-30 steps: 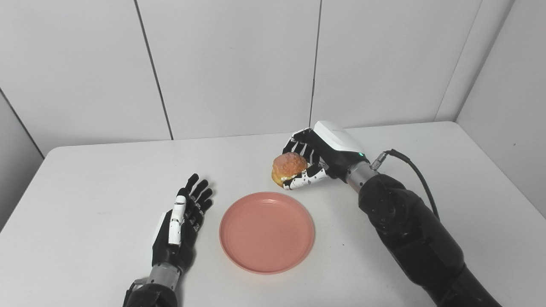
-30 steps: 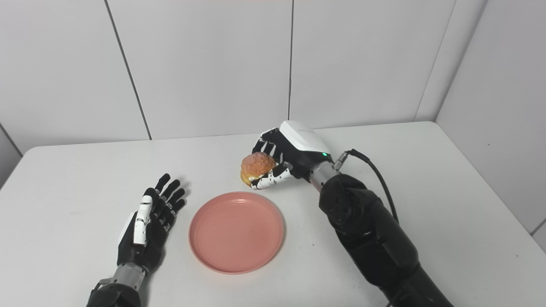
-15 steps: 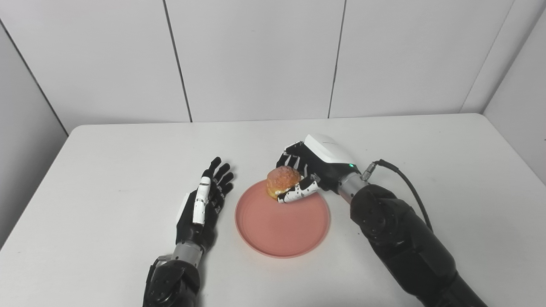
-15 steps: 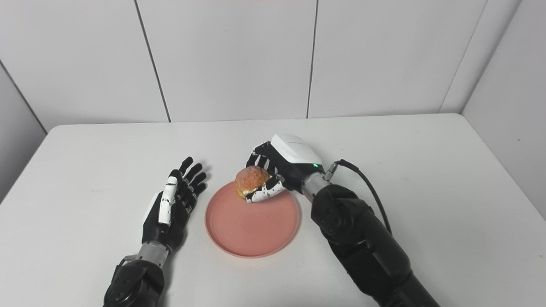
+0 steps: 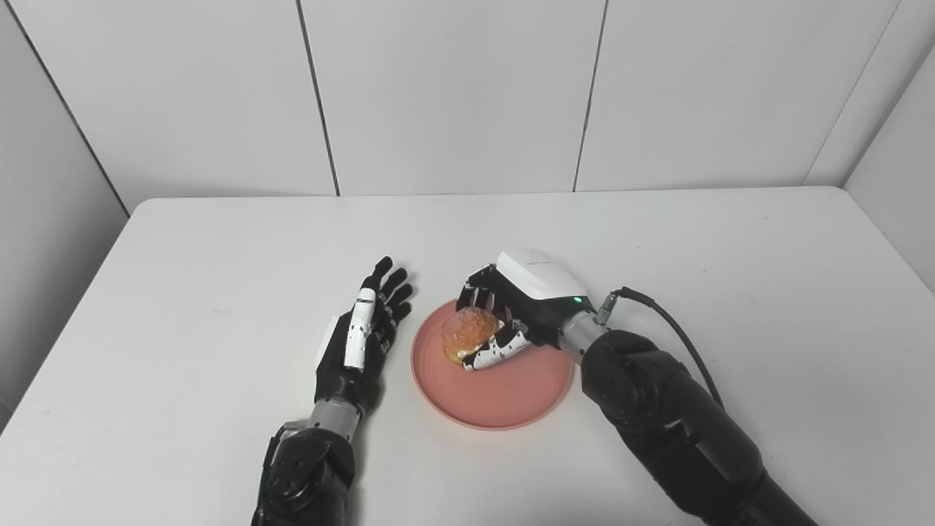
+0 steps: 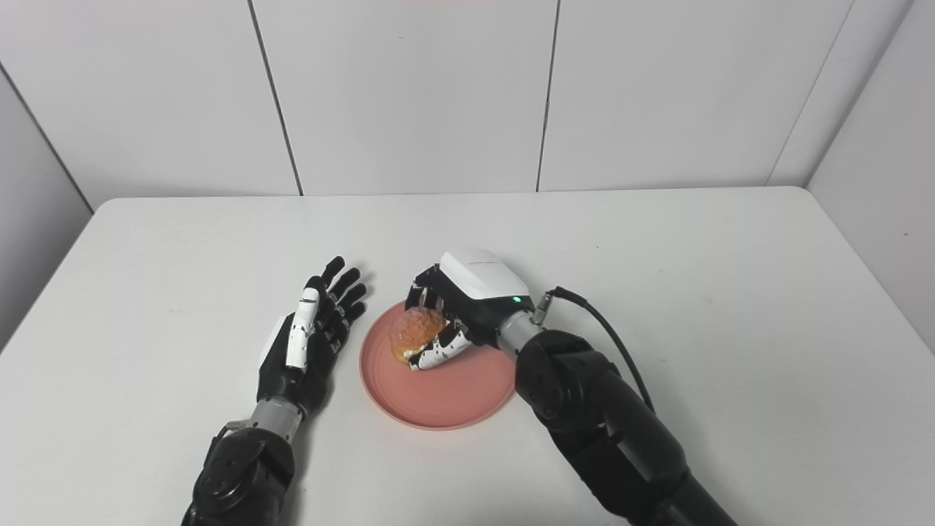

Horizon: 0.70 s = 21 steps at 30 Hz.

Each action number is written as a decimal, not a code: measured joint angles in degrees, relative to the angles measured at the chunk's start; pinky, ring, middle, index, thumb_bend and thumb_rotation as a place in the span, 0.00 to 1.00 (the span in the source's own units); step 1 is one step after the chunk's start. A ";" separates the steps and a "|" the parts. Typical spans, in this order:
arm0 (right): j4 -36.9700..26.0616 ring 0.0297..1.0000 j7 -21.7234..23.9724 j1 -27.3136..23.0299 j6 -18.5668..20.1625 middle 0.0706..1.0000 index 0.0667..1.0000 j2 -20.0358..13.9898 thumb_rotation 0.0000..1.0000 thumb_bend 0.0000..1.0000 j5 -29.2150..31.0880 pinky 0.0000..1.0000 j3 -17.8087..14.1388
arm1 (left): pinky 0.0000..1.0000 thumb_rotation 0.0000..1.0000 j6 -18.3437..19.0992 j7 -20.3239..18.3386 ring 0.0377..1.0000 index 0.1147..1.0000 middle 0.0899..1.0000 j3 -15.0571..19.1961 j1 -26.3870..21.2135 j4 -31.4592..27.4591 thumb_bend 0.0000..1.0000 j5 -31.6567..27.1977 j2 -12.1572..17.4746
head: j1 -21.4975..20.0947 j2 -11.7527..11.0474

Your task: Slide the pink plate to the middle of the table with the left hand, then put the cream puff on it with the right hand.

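The right hand [image 5: 511, 325] is grasping the cream puff [image 5: 462, 334] over the pink plate [image 5: 504, 398] mid-table — best lowering gently, releasing slowly — while the left hand [image 5: 361, 343] is lying open beside the plate's left rim.

We see bare white counter [image 5: 657, 241] all round the round pink plate [image 5: 511, 402]; only the black left hand [image 5: 361, 340], lying just beside its rim, and the right arm, across from it, block their sides.

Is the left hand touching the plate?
Apart. The left eye view shows white table between the left hand and the plate's rim.
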 measured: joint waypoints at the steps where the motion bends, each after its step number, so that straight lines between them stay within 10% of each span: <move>1: 0.04 0.33 0.01 0.02 0.00 0.40 0.45 0.00 0.13 0.51 -0.36 0.26 0.23 | 0.87 1.00 0.01 0.01 0.87 0.87 0.87 0.00 0.00 0.00 0.41 0.00 0.00 | 0.00 0.00; 21: 0.23 0.37 1.15 0.25 -1.00 0.45 0.45 -0.48 0.13 0.51 -4.79 0.30 1.45 | 0.87 1.00 1.62 0.50 0.87 0.87 0.87 -0.30 0.01 -1.07 0.41 0.05 -0.11 | 0.09 0.44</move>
